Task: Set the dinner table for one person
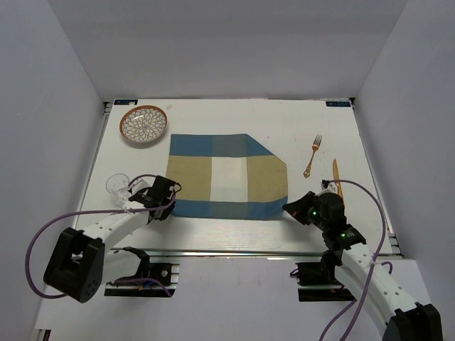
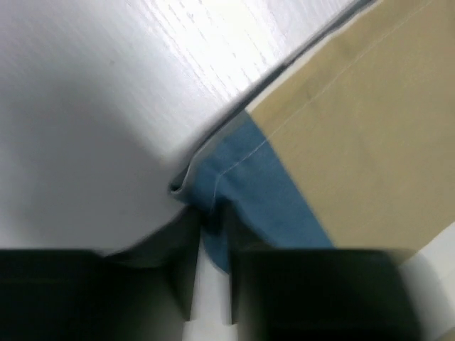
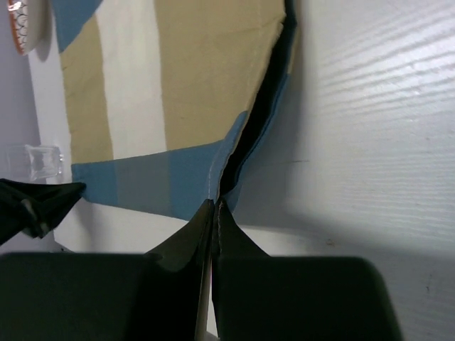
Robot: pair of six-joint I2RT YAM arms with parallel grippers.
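**Dinner tabletop: white surface filling the middle of the top view between pale walls, arm bases at its near edge.**

At far left, a patterned plate with an orange rim lies on the tabletop. A clear glass stands nearer, just beside the left arm. The left tool is narrow, with its fingers pinched on the near left blue corner of the checked placemat, and the cloth is creased there. The placemat lies flat at centre; its far right corner shows a diagonal edge. The right tool is fully closed on the near right corner, and the cloth edge rises into the fingertips. A copper-coloured fork and knife lie at right, apart from the placemat.
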